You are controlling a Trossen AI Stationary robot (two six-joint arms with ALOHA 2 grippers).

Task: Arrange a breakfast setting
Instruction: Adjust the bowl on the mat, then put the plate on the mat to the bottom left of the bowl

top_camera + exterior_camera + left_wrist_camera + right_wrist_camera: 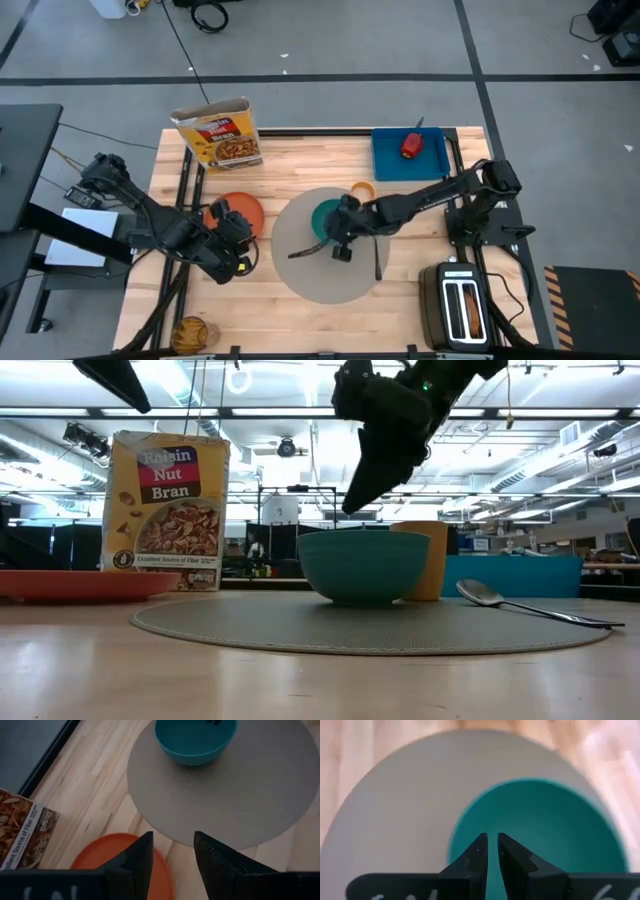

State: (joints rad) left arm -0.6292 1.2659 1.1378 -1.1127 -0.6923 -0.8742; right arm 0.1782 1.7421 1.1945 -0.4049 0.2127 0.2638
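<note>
Left gripper point(236, 243) over flat orange plate point(238, 213), fingers parted, empty; better lowered onto the rim nearest the large round grey mat point(330, 275) before closing. Small teal bowl point(327, 218) on the mat, metal spoon point(378, 262) alongside. Right gripper point(492, 851) above the bowl, fingers nearly together, holding nothing. Small orange cup point(362, 190) half hidden behind the arm; amber glass point(193, 332) cut off at the table edge.

Matt woven grey mat point(370, 625); shiny metal spoon point(520, 605); pale wood table point(300, 165).
</note>
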